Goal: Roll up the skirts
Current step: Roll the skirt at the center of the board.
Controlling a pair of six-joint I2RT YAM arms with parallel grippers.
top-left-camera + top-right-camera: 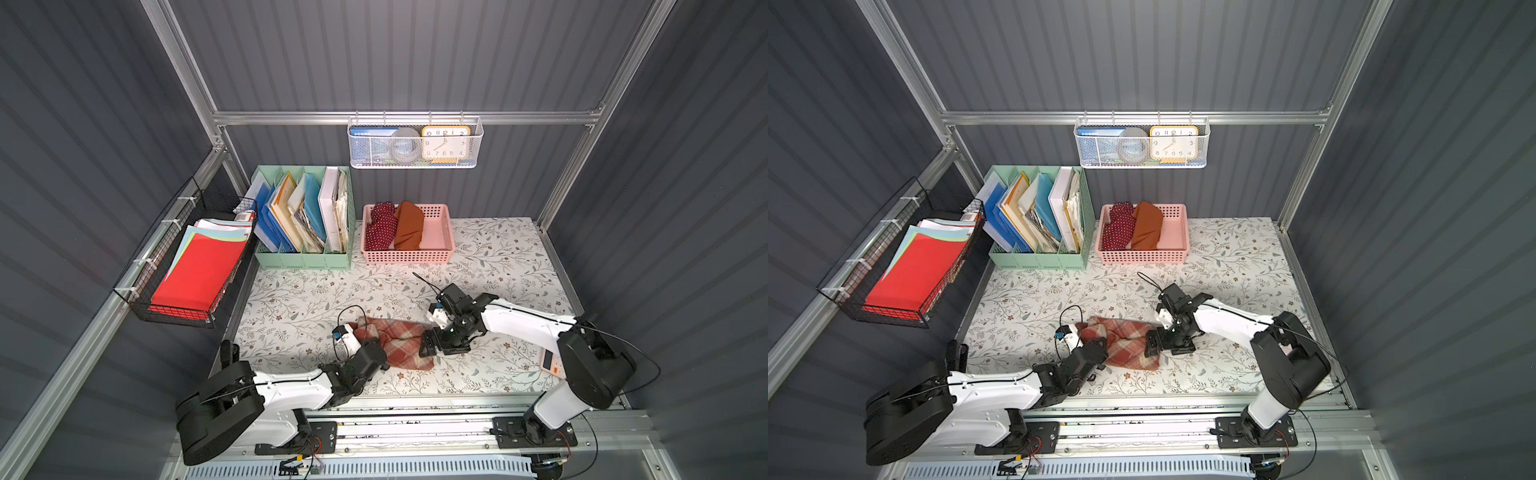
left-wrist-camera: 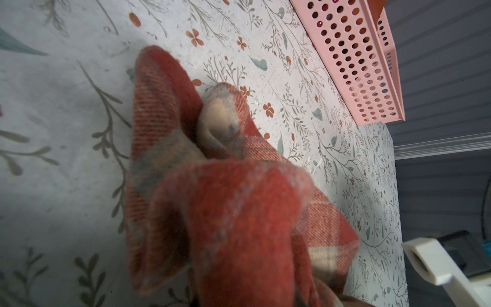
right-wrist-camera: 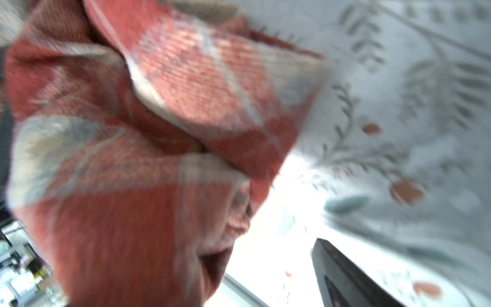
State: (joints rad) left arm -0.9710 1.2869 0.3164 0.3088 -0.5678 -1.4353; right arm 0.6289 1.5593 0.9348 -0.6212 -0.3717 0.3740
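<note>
Both angled down, left end effector point(image 1: 384, 356) grasping plaid skirt point(image 1: 405, 337), right end effector point(image 1: 427, 347) released.

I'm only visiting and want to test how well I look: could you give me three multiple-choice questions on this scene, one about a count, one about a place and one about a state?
1. How many skirts lie in the pink basket?
A one; B two; C three

2. Where is the plaid skirt?
A in the pink basket; B on a hanger; C on the flowered table

3. How does the plaid skirt lie?
A bunched in loose folds; B spread flat; C rolled into a tight tube

Answers:
1 B: the dotted skirt and the orange skirt lie side by side in it.
2 C: both top views show it on the table, in front of the basket.
3 A: the left wrist view shows open, floppy folds.
</note>
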